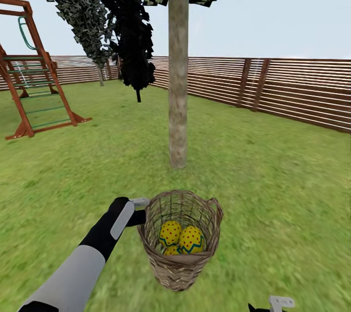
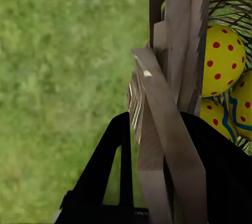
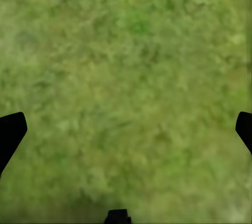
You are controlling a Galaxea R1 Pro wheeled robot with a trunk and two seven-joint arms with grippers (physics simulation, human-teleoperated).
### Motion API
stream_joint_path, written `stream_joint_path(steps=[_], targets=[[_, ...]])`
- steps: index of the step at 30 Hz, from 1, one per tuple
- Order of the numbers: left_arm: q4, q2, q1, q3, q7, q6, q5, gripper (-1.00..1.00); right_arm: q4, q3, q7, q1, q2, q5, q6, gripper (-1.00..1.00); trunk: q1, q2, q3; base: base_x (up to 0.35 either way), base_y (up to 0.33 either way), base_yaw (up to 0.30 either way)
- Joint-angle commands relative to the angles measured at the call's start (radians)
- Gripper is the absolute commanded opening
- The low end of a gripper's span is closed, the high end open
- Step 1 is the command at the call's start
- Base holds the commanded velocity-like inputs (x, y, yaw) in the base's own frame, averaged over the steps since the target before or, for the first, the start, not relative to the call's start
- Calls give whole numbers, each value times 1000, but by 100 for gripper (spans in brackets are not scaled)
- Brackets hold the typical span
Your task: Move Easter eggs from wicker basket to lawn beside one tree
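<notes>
The wicker basket point(image 1: 179, 258) is in front of me, a short way before the tree point(image 1: 178, 87) with its thick pale trunk. Three yellow Easter eggs with red dots lie inside it point(image 1: 170, 232) point(image 1: 192, 239) point(image 1: 171, 251). My left gripper point(image 1: 139, 208) is shut on the basket's rim at its left side. In the left wrist view the black fingers point(image 2: 107, 166) straddle the woven rim point(image 2: 173, 77), with the eggs point(image 2: 223, 59) just beyond. My right gripper point(image 3: 128, 124) is open over bare lawn point(image 3: 126, 66), low at the head view's bottom right point(image 1: 276, 304). Whether the basket rests on the grass I cannot tell.
A red wooden climbing frame point(image 1: 29, 83) stands at the far left. A slatted wooden fence point(image 1: 292, 87) runs along the back and right. A thin-trunked black-foliage tree point(image 1: 134, 53) and another dark tree point(image 1: 90, 29) stand behind. Open lawn point(image 1: 273, 195) lies around the trunk.
</notes>
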Motion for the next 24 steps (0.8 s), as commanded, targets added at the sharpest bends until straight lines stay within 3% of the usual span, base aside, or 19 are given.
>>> stream_joint_path(steps=[1, 24], targets=[[-1, 0, -1, -2, 12, 3, 4, -100, 3, -9, 2, -1, -1, 8, -5, 100, 1, -2, -2, 329, 0, -9], [0, 11, -1, 7, 13, 3, 4, -100, 3, -9, 2, -1, -1, 8, -5, 100, 1, -2, -2, 329, 0, 0]])
